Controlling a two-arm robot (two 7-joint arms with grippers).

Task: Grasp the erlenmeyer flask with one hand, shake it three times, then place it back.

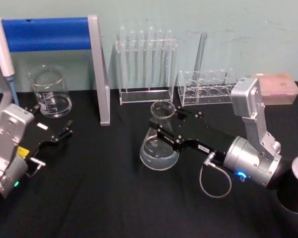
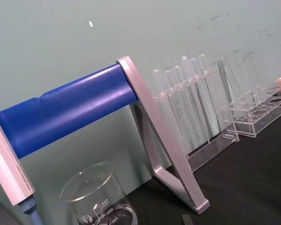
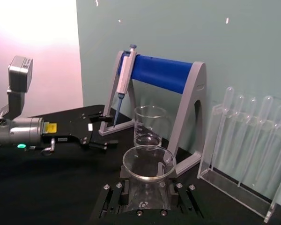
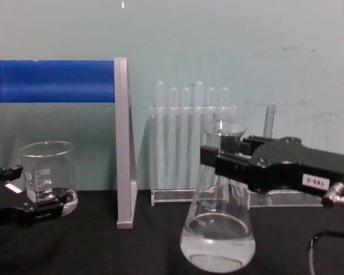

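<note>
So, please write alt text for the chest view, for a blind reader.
The black right gripper grips the neck of a clear glass conical flask holding a little liquid, above a black table. At left, the left gripper rests before a glass beaker.

A lab: erlenmeyer flask [image 1: 159, 148], beaker [image 1: 50, 94], racked test tubes [image 1: 145, 54], pipette [image 3: 125, 70] on a stand [image 3: 165, 74].

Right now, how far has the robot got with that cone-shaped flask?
Reaching looks done: the right tool is closed round the neck of the erlenmeyer flask, which sits low over the table. Shakes so far: can't tell. Setting it down and letting go remain. The left tool lies open, apart.
</note>
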